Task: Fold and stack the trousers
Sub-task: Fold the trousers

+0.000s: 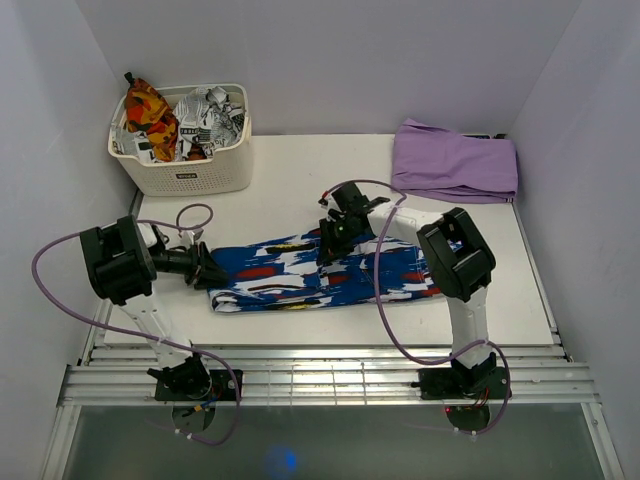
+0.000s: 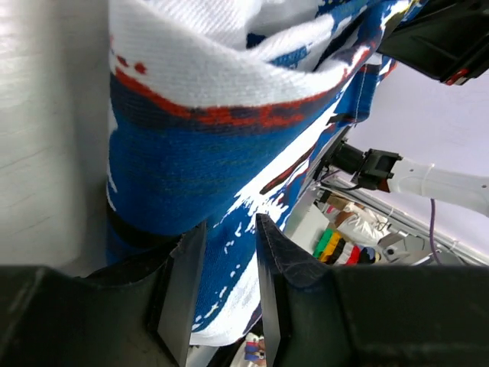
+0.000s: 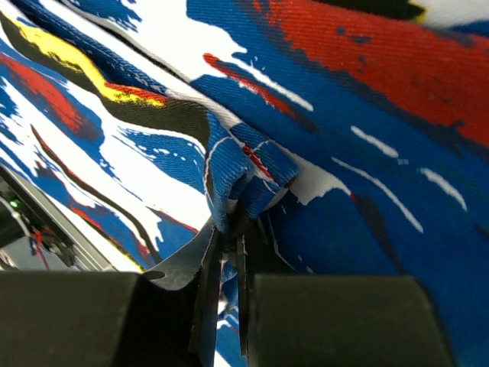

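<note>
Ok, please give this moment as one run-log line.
step: fold | left gripper: part open at trousers, left end | right gripper: shut on trousers, far edge

Bright, even light; sharp wrist close-ups

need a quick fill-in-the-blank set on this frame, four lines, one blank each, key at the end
1. In the top view, the left gripper is part open at the ____ end of the trousers.
2. The right gripper is ____ on a pinched fold of the trousers.
3. The basket stands at the far ____ corner of the table.
4. The folded garment at the far right is ____ in colour.

Missing words: left; shut; left; purple.
</note>
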Tool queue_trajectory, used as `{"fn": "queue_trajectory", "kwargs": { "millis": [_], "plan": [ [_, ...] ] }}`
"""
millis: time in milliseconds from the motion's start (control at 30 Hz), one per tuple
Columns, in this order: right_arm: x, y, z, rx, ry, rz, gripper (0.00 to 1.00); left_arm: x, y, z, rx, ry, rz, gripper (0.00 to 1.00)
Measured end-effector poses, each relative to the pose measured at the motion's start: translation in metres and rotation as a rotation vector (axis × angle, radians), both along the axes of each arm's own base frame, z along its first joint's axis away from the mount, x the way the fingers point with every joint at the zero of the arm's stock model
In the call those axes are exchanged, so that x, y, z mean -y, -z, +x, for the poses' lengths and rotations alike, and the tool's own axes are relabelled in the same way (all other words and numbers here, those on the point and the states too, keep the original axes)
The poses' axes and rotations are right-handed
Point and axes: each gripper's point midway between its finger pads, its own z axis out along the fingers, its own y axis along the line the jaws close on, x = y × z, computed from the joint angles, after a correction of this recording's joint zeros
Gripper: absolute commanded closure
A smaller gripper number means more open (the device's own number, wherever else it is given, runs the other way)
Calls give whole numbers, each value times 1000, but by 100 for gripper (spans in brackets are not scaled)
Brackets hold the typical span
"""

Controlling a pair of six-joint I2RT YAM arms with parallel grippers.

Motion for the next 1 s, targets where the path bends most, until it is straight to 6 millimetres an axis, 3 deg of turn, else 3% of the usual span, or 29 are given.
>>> {"fn": "queue_trajectory", "kwargs": {
  "millis": [167, 300, 433, 567, 767, 967, 1000],
  "plan": [
    [-1, 5, 3, 18, -59, 9, 92, -5, -3, 12, -11, -11, 24, 49],
    [-1, 4, 16, 61, -71, 4, 92, -24, -12, 51, 108, 13, 85, 39],
    [6, 4, 28, 67, -43, 3, 90, -42, -32, 82, 262, 73, 141, 38],
    [14, 4, 35, 58, -16, 7, 82, -35, -48, 68, 290, 136, 78, 40],
    [14, 3, 35, 50, -13, 20, 79, -12, -47, 27, 204, 161, -62, 43],
    [13, 3, 34, 45, -16, 28, 71, 0, -63, 35, 260, 139, -141, 47],
    [13, 3, 34, 44, -16, 30, 60, 2, -65, 37, 273, 143, -146, 47]
  ]
}}
